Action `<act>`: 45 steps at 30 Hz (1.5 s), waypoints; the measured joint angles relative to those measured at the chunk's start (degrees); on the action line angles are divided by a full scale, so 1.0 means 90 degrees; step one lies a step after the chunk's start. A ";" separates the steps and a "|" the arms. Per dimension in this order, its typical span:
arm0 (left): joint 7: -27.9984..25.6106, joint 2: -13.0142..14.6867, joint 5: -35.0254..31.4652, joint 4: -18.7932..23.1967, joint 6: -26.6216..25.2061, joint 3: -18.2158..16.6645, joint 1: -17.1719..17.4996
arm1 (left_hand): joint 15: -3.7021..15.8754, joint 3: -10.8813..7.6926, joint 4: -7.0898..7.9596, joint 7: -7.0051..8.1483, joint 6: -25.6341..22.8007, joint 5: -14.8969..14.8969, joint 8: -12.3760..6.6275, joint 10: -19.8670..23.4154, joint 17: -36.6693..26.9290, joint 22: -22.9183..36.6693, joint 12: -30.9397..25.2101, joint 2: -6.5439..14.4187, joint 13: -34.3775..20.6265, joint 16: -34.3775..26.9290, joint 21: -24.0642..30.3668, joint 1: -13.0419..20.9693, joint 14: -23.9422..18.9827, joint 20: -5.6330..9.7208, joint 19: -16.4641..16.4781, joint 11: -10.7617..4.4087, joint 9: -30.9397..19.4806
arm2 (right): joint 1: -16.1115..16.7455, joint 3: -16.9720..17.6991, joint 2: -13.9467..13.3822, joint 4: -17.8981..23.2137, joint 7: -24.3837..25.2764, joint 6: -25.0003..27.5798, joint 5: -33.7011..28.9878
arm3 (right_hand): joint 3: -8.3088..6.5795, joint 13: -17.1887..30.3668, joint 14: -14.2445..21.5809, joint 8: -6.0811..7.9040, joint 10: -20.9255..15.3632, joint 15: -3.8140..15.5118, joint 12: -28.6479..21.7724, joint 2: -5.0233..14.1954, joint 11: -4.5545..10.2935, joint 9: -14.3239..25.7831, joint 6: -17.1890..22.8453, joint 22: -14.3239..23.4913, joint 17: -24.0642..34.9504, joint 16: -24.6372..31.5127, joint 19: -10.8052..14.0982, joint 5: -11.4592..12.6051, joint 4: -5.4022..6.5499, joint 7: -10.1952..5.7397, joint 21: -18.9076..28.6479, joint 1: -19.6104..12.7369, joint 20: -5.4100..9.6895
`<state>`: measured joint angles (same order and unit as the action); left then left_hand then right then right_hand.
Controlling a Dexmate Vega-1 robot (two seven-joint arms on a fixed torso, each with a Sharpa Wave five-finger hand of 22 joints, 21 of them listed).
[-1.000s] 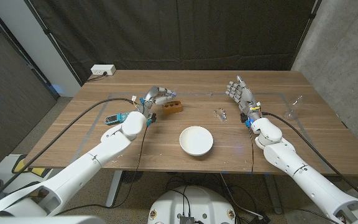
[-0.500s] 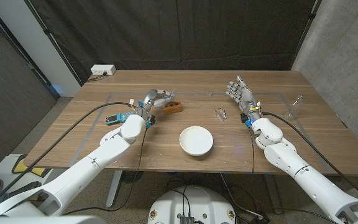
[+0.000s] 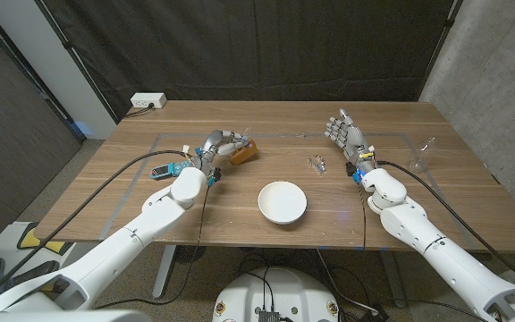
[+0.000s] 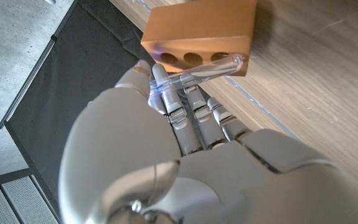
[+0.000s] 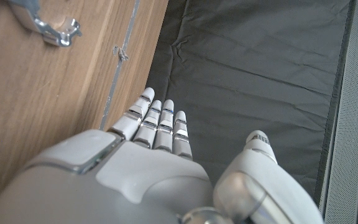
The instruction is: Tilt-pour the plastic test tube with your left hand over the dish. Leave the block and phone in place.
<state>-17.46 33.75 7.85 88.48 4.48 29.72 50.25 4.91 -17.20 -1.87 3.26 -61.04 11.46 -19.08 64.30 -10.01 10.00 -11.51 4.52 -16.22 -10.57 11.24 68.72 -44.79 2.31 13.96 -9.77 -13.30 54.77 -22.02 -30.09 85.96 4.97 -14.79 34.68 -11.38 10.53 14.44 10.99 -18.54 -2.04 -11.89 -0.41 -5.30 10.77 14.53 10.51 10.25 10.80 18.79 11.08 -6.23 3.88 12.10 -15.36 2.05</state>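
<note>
one clear plastic test tube (image 4: 210, 68), light and slick, lies pinched in the left hand (image 3: 223, 143) fingers (image 4: 185, 112) against the wooden holed block (image 3: 244, 153), upper left of the white dish (image 3: 282, 202); grip mid-length. right hand (image 3: 345, 134) spread, holding nothing.

Robot test lab — black curtain (image 3: 257, 45) backdrop, bare concrete wall (image 3: 499, 63), wooden table (image 3: 195, 215).

- No text, label, brand, number or sign can be read on the surface (image 3: 150, 210) or on anything carried by it.
</note>
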 measured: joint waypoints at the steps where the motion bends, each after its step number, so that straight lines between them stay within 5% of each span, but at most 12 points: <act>1: 0.0015 -0.0005 0.0022 -0.0022 0.0014 0.0000 -0.0010 | -0.0014 0.0000 0.0000 0.0014 0.0031 0.0000 0.0000 -0.0007 0.0000 0.0000 0.0019 0.0000 -0.0008 0.0000 0.0000 0.0000 0.0014 -0.0021 -0.0021 -0.0007 0.0000 | -0.0010 -0.0004 0.0000 0.0000 0.0002 0.0009 -0.0002 | 0.0000 0.0000 0.0000 0.0000 0.0000 0.0000 0.0000 0.0000 0.0000 0.0000 0.0000 0.0000 0.0000 0.0000 0.0000 0.0000 0.0000 0.0000 0.0000 0.0000 0.0000; 22: 0.0357 -0.0123 0.0115 -0.0406 0.0184 0.0121 -0.0384 | -0.0049 -0.0161 0.0161 0.0078 0.0297 0.0000 -0.0033 -0.0138 0.0000 0.0000 0.0086 0.0001 -0.0047 0.0000 0.0000 -0.0001 0.0303 -0.0007 -0.0147 -0.0133 -0.0016 | -0.0030 -0.0002 0.0024 -0.0043 0.0065 0.0016 -0.0009 | 0.0000 0.0000 0.0000 0.0000 0.0000 0.0000 0.0000 0.0000 0.0000 0.0000 0.0034 0.0000 0.0000 0.0000 0.0000 0.0000 0.0000 -0.0034 0.0000 0.0000 0.0000; 32: 0.0603 -0.0078 0.0279 -0.0467 0.0228 0.0144 -0.0411 | -0.0162 -0.0119 0.0336 0.0239 0.1307 -0.0098 0.0149 -0.1353 -0.0059 0.0032 0.0127 0.0058 -0.0106 0.0000 0.0000 -0.0291 0.1024 -0.0292 -0.0501 -0.0101 0.0000 | 0.0003 0.0011 0.0022 -0.0037 0.0093 -0.0001 -0.0014 | 0.0000 0.0000 0.0000 0.0000 0.0000 0.0000 0.0000 0.0000 0.0000 0.0000 0.0034 0.0000 0.0000 0.0000 0.0000 0.0000 0.0000 -0.0034 0.0000 0.0000 0.0000; 45: 0.0653 0.0149 0.0320 -0.0167 0.0143 0.0085 -0.0219 | -0.0186 0.0074 0.0528 0.0284 0.1781 -0.0121 0.0288 -0.1798 -0.0060 0.0032 0.0127 -0.0232 -0.0051 0.0000 0.0000 -0.0621 0.1277 -0.0360 -0.0612 0.0028 0.0081 | -0.0007 0.0012 0.0031 -0.0059 0.0050 -0.0065 -0.0022 | 0.0027 0.0000 0.0000 0.0000 0.0000 0.0000 0.0000 0.0000 0.0000 0.0000 0.0034 0.0000 0.0000 0.0000 0.0000 0.0000 -0.0028 -0.0034 0.0000 0.0000 0.0000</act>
<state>-11.59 35.10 10.73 86.98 5.76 30.48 48.28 3.23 -16.53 2.87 5.81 -45.01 10.37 -16.49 48.12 -10.55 10.28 -10.36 2.43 -16.69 -10.57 11.24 63.13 -33.30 -0.93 8.45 -9.51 -12.57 54.70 -21.92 -29.82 85.43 5.43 -15.37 34.48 -11.13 10.53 14.44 10.99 -18.54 -2.04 -11.89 -0.41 -5.30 10.77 14.83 10.51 10.25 10.80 18.79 11.09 -6.49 3.58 12.10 -15.36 2.05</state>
